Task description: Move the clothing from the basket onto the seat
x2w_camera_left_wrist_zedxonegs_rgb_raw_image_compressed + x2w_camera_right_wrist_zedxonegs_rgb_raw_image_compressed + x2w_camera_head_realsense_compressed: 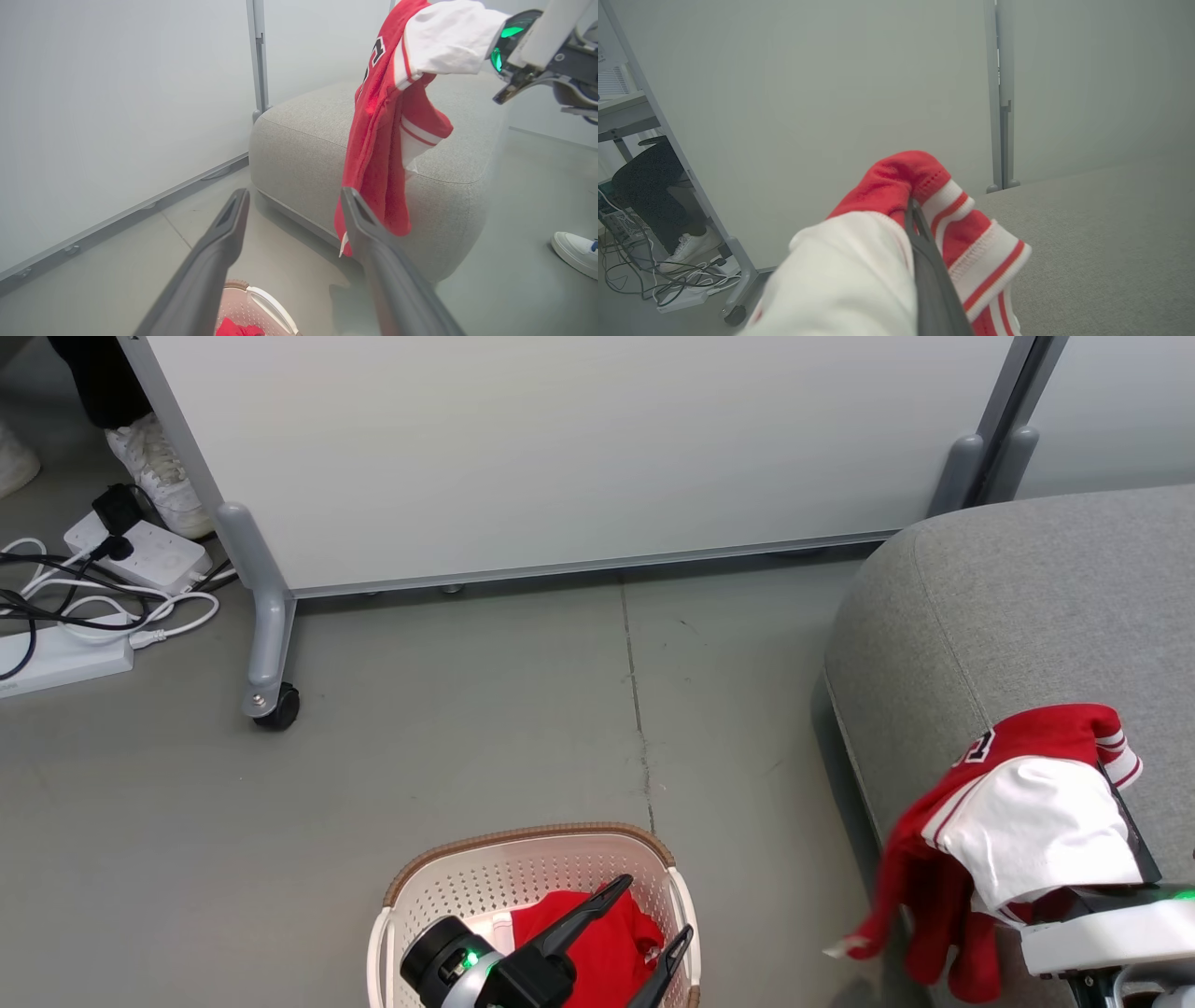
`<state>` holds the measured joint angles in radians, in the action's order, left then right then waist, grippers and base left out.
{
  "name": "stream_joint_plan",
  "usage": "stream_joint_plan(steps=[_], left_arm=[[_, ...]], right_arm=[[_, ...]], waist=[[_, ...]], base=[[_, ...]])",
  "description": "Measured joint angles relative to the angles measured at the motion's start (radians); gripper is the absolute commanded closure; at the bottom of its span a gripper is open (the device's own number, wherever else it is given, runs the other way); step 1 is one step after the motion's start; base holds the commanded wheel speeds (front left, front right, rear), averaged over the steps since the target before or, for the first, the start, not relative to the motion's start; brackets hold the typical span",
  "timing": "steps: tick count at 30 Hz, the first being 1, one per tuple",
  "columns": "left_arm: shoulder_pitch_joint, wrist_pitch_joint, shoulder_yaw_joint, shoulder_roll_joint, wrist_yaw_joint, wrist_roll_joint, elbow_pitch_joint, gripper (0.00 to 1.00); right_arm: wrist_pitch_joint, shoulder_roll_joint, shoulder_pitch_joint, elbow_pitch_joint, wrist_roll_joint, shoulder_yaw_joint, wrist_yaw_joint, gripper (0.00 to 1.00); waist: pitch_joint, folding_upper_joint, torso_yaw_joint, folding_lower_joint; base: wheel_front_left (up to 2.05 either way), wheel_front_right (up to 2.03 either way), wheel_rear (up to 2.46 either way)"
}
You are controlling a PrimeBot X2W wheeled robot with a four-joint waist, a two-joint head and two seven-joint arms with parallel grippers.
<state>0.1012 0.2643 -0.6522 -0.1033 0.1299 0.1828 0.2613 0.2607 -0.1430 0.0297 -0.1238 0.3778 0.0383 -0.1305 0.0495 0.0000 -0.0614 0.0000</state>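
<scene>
One red-and-white garment [1018,803] is out of the basket [523,835] but not yet delivered. My right hand [911,210] is clamped shut on it, and it hangs at the near edge of the seat [1008,607], its upper part over the grey fabric and its tail drooping down the side toward the floor. As far as I can see, nothing lies released on the seat. Red clothing [597,943] lies in the basket, at least one piece; I cannot tell if there are more. My left hand [294,193] stands over it with fingers spread wide, holding nothing. Judgement: roughly half done — two items are outstanding: releasing the held garment fully onto the seat, and lifting what the basket holds.
</scene>
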Motion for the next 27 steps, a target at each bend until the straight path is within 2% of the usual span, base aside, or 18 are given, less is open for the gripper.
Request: stream_joint_plan(steps=[18, 27], left_arm=[[-0.008, 0.0, 0.005, 0.007, 0.0, 0.001, -0.001, 0.0], [-0.004, 0.0, 0.005, 0.012, 0.0, -0.003, -0.009, 0.0]], right_arm=[[0.0, 0.005, 0.001, 0.01, 0.011, 0.013, 0.0, 1.0], [0.0, 0.005, 0.013, 0.03, 0.016, 0.021, 0.0, 1.0]], waist=[[0.003, 0.0, -0.001, 0.0], [0.018, 0.0, -0.061, 0.0]], base=[[0.0, 0.0, 0.0], [0.0, 0.0, 0.0]])
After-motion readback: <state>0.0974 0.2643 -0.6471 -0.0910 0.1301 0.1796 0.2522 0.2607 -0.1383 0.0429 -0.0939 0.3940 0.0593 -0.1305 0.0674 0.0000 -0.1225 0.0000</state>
